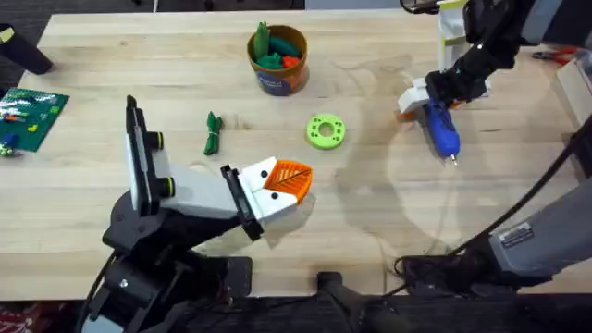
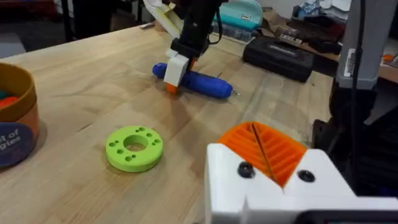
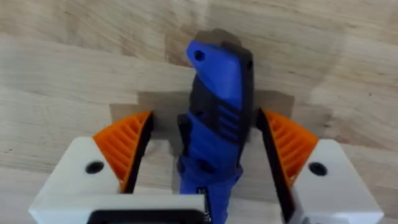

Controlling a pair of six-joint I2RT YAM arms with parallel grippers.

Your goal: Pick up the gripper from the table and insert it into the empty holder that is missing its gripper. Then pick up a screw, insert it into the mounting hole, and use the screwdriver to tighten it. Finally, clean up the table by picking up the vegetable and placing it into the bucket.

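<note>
bucket [image 1: 277,57] upper centre | vegetable [image 1: 213,132] lower-left of it | disc [image 1: 325,130] centre | screwdriver [image 1: 441,128] right, on table [image 1: 388,213]

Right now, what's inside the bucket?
The bucket holds toy pieces piled mostly below its rim: green ones and an orange-red one. Anything beneath that pile is covered. The vegetable lies outside on the table.

Only broken white letters show on the bucket's [image 2: 13,124] blue label, too cut off to read
</note>
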